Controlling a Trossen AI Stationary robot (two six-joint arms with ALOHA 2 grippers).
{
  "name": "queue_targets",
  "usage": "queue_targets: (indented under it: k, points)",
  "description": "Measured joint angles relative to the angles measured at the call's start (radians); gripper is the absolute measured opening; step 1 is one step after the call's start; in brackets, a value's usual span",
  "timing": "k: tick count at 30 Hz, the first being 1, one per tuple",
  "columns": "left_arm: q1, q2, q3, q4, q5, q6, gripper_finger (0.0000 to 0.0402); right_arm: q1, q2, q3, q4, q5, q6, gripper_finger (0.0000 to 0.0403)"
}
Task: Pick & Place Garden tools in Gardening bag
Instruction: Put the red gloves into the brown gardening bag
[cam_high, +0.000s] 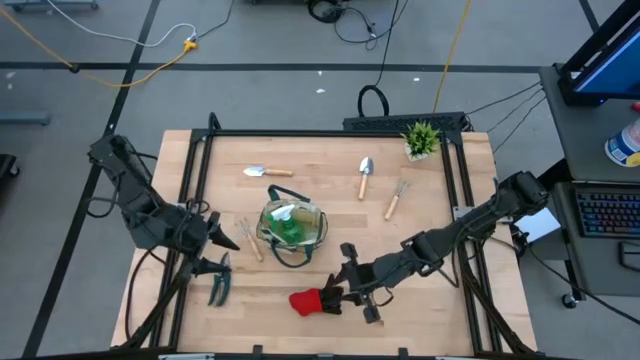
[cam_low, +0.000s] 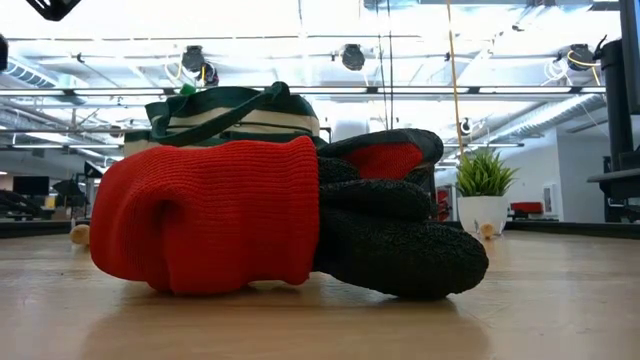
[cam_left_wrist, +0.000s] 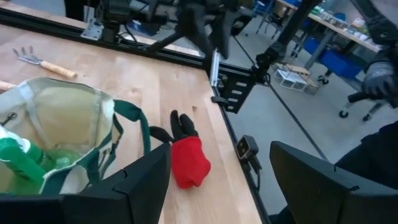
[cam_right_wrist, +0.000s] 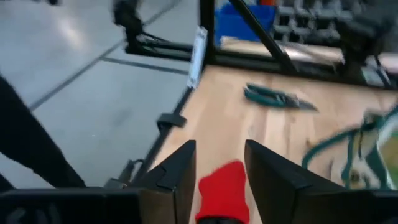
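Note:
The red-and-black glove (cam_high: 310, 300) lies flat on the table near its front edge; it also shows in the low view (cam_low: 215, 215). My right gripper (cam_high: 338, 292) is open, just right of and above the glove. In the right wrist view its fingers (cam_right_wrist: 219, 149) stand on either side of the red cuff (cam_right_wrist: 222, 190) without touching it. The gardening bag (cam_high: 292, 228) stands mid-table with a green-and-white item (cam_high: 287, 225) inside. My left gripper (cam_high: 228, 253) is open and empty left of the bag, above the pruning shears (cam_high: 220, 285).
A trowel (cam_high: 268, 171), a second trowel (cam_high: 365, 175) and a hand fork (cam_high: 397, 198) lie behind the bag. Another wooden-handled tool (cam_high: 250, 238) lies at its left. A potted plant (cam_high: 421, 138) stands at the far right. Black frame rails edge the table.

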Motion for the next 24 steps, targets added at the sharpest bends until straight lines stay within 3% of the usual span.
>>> queue_targets:
  k: [7, 14, 24]
  points:
    - [-0.042, -0.038, 0.000, -0.038, 0.000, 0.004, 0.0280, 0.011, 0.101, 0.000, 0.007, 0.022, 0.050, 0.0182]
    - [-0.052, -0.032, 0.000, -0.040, 0.004, 0.002, 0.0280, 0.009, 0.198, 0.000, 0.052, 0.022, -0.013, 0.0229]
    - [-0.052, -0.031, 0.000, -0.039, 0.003, 0.001, 0.0280, 0.003, 0.239, 0.000, 0.052, -0.002, -0.065, 0.0269]
